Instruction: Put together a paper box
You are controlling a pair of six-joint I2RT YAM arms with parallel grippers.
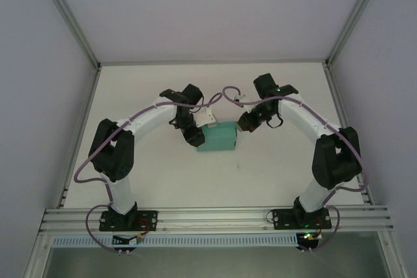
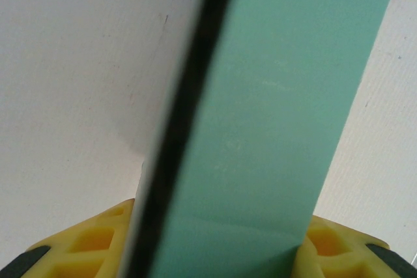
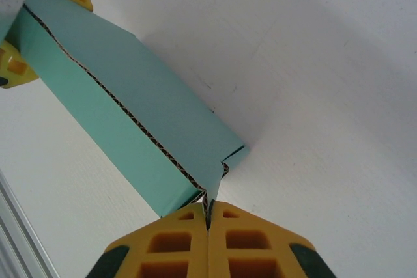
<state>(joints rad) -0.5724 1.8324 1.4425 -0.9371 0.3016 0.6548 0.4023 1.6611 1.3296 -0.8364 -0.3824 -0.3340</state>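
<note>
The paper box (image 1: 218, 139) sits at the centre of the overhead frame, between the two grippers. The left gripper (image 1: 193, 136) straddles the box's left end, its fingers (image 2: 98, 242) spread to the box's thickness and seemingly clamped on it. The right gripper (image 3: 208, 219) has its fingers pressed almost together, pinching a thin card edge at the box's corner.
</note>
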